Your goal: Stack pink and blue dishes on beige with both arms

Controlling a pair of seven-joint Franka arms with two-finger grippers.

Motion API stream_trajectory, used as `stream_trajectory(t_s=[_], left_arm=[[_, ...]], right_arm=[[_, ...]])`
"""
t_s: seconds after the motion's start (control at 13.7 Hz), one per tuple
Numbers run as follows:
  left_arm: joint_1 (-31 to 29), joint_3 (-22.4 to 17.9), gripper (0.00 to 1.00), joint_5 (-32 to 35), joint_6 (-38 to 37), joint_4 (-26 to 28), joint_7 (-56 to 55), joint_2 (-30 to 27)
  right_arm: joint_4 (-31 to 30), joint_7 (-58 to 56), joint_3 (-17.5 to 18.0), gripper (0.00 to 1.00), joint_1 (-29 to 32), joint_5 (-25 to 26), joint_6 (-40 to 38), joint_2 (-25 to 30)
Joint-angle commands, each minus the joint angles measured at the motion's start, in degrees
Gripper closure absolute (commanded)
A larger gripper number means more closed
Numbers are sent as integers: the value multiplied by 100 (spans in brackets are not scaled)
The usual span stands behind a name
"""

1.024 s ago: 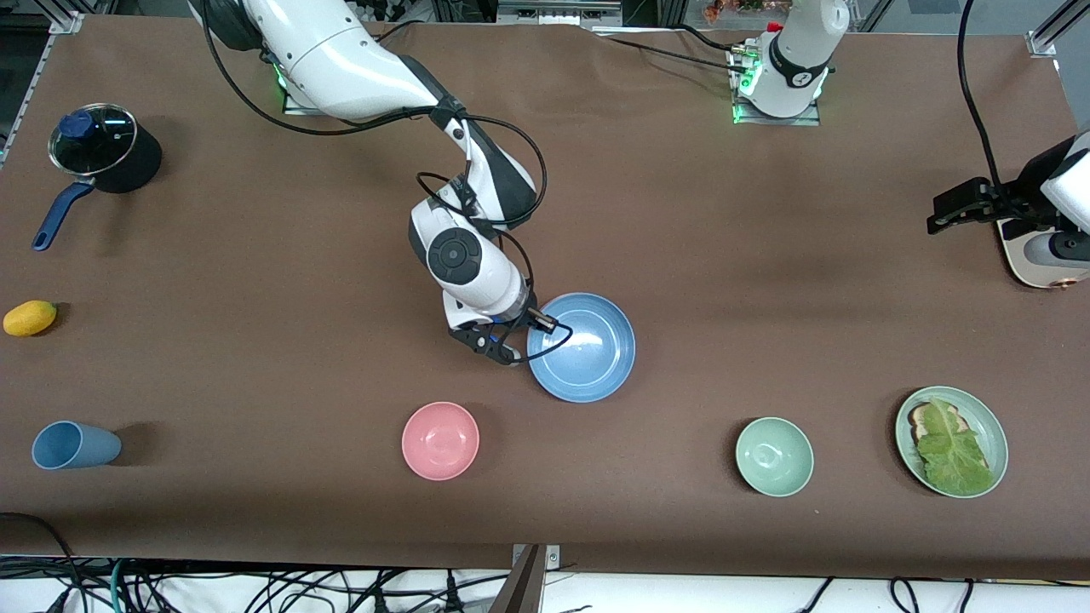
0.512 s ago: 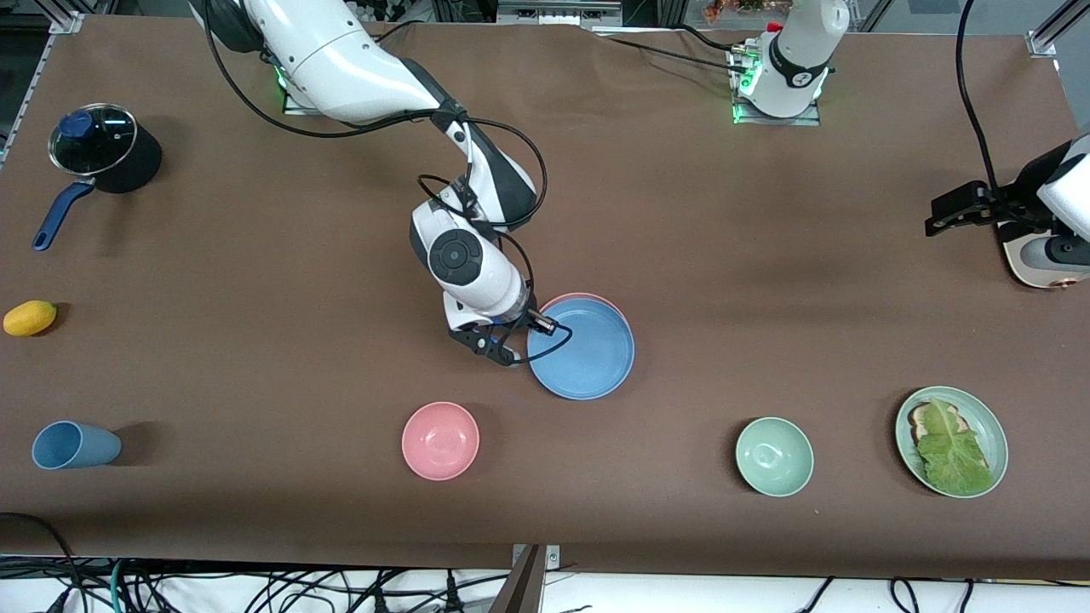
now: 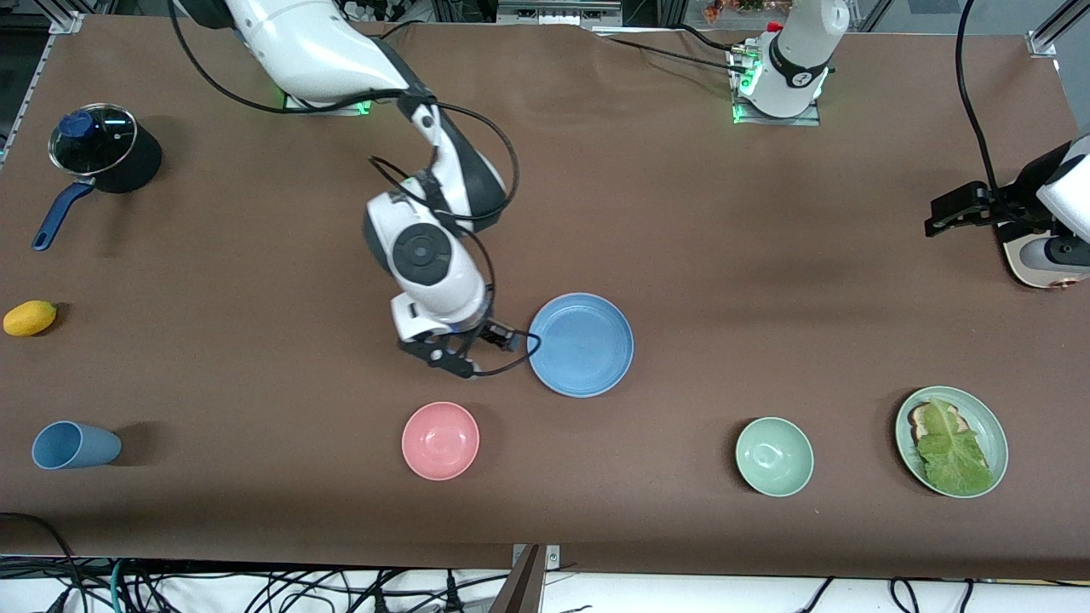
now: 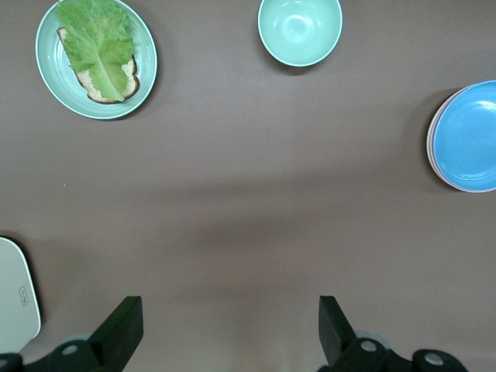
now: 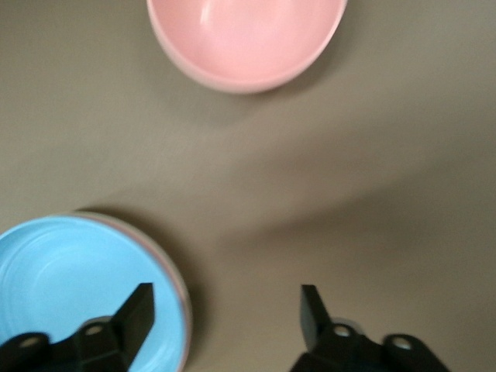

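The light blue plate point(image 3: 581, 345) lies flat at mid-table on top of the pink plate. Only a thin pink rim point(image 5: 177, 279) of that plate shows under it. The same stack appears in the left wrist view as the blue plate point(image 4: 467, 136). The beige plate is hidden. My right gripper point(image 3: 468, 349) hangs open and empty just beside the stack's rim, toward the right arm's end; its own view shows the right gripper point(image 5: 225, 314) with one finger over the blue plate's edge. My left gripper point(image 3: 958, 209) waits open and high over the left arm's end, the left gripper point(image 4: 225, 333) above bare table.
A pink bowl point(image 3: 440, 440) and a green bowl point(image 3: 774, 455) sit nearer the front camera. A pale green plate with lettuce point(image 3: 951, 441), a blue cup point(image 3: 72, 444), a yellow fruit point(image 3: 30, 317), a lidded pot point(image 3: 102, 153) and a white device point(image 3: 1043, 255) stand around.
The blue plate went from tilted at the right gripper to lying flat on the pink plate. The right gripper let go and drew back toward the right arm's end. The left arm stayed put.
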State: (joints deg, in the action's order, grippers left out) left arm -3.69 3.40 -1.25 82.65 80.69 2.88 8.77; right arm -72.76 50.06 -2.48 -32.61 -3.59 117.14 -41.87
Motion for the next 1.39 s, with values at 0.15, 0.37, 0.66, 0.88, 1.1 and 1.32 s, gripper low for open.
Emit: stream_trajectory(t_s=[0.15, 0.37, 0.66, 0.88, 1.1, 1.32], left_arm=[[-35, 12, 0, -69, -30, -150, 134, 63], [-35, 12, 0, -69, -21, -150, 134, 63], [-35, 12, 0, -69, -21, -150, 143, 63], [-26, 12, 0, -69, -12, -159, 134, 89], [-26, 12, 0, -69, -4, -177, 134, 124], [-26, 12, 0, -77, -12, -229, 134, 142]], right_arm=[[-342, -2067, -437, 0, 430, 25, -1157, 1099], [-1141, -3120, -866, 0, 492, 25, -1395, 2048], [-1399, -4099, -1298, 0, 518, 33, -2185, 2937], [-1416, -4556, -801, 0, 1446, 104, -2686, 3290], [-1425, -4988, -105, 0, 2362, 358, -2958, 3518], [-1486, -5348, 380, 0, 2848, 647, -2995, 3624]])
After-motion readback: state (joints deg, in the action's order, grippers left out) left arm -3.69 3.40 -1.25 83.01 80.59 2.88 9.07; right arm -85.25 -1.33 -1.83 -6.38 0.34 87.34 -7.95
